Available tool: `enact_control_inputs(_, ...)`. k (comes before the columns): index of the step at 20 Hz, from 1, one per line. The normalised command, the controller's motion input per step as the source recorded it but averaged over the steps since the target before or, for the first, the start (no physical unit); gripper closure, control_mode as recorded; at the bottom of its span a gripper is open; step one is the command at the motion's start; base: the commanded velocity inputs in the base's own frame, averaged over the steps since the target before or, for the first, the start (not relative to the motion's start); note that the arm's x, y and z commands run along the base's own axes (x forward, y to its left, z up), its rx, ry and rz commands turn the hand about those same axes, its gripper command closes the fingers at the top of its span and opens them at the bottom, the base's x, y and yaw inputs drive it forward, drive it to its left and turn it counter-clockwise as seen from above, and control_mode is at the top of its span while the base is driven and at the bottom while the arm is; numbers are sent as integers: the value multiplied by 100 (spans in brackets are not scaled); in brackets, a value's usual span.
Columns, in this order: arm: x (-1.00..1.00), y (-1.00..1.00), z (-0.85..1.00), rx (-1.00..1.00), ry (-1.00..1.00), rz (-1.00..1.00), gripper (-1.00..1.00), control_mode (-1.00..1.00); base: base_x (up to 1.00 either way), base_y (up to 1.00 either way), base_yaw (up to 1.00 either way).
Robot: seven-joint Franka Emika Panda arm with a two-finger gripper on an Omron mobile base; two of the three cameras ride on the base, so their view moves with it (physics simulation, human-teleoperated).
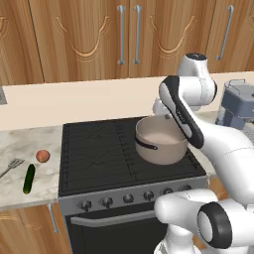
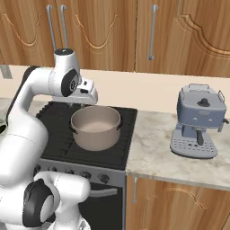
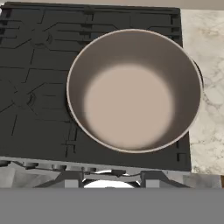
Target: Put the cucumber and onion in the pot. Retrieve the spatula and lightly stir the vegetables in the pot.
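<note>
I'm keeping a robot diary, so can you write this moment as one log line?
pot: empty, on stove | cucumber, onion, spatula: on left counter | gripper: above pot, holding nothing

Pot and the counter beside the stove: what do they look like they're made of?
The pot: probably metal, a matte beige-grey wall with a thin even rim, a paler smooth interior and a dark loop handle. The counter: looks like polished marble or stone, pale with grey veining. Everything is rendered, so this goes by look alone.
</note>
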Motion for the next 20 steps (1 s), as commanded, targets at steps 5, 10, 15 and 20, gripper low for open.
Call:
enact_control_inputs(5,-24,21,0,-3,0,5,-100,-100,0,0,0)
enact_control_inputs(10,-23,83,0,-12,0,15,-100,-100,0,0,0)
enact_control_inputs(15,-40,100,-1,-18,-3,22,-100,-100,0,0,0)
enact_control_inputs(20,-28,100,-8,-12,-13,29,-100,-100,0,0,0)
